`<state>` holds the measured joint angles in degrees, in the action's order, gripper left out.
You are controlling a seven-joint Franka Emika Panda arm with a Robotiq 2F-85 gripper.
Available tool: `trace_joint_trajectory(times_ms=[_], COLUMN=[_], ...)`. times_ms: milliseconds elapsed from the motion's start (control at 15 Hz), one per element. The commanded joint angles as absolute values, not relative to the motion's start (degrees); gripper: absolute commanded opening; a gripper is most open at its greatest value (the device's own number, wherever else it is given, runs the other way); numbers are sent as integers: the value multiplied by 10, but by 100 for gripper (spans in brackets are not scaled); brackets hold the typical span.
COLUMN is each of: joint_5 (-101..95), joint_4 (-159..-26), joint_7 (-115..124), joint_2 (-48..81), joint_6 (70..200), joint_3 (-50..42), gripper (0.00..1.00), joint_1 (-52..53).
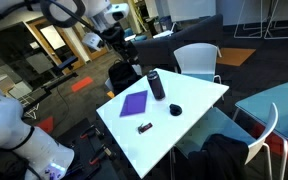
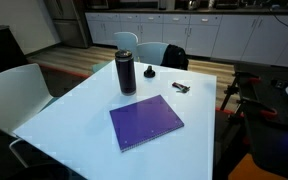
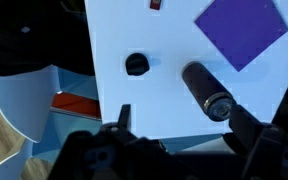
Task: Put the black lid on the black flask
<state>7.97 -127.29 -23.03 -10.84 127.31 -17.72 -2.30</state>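
The white table (image 3: 134,30) fills most of the wrist view, and the claw (image 3: 179,112) hangs above its near edge, well clear of the surface. Its two fingers (image 3: 122,118) stand wide apart with nothing between them, so it is empty and ready to take something.

Farthest ahead of the claw, toward the side where the flask stands, lies a flat purple sheet (image 3: 241,30). It has no part in the job.

The black flask (image 3: 206,90) stands on the table ahead of the claw, a little to the side of its centre line. Both exterior views show it upright, with its long axis vertical. It looks slanted in the wrist view only because that camera looks down on it at an angle. Its open mouth faces up, nearest the camera.

The black lid (image 3: 136,65) lies flat on the table, ahead of the claw and off toward the opposite finger. It is near the flask but apart from it, with bare table between them. The coming move turns on this. The claw must go forward, across to the lid's side and down. Once it has the lid, it must lift it above the flask's full height before crossing over.

A small reddish piece (image 3: 156,5) lies farthest ahead, beyond the lid.

No brand or lettering can be read. The flask's side may carry a mark, but the views are too coarse to tell.
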Motion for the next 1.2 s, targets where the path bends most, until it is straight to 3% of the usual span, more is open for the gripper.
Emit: trace_joint_trajectory(times_ms=[0, 333, 800, 1133], joint_5=[87, 95, 99, 106], joint_4=[-1253, -1221, -1223, -1195], joint_7=[-189, -134, -148, 66], joint_2=[-17, 77, 75, 170], joint_6=[1342, 1345, 1333, 1398], joint_3=[-152, -124, -110, -99], gripper=[100, 100, 100, 100], joint_1=[-46, -69, -85, -68])
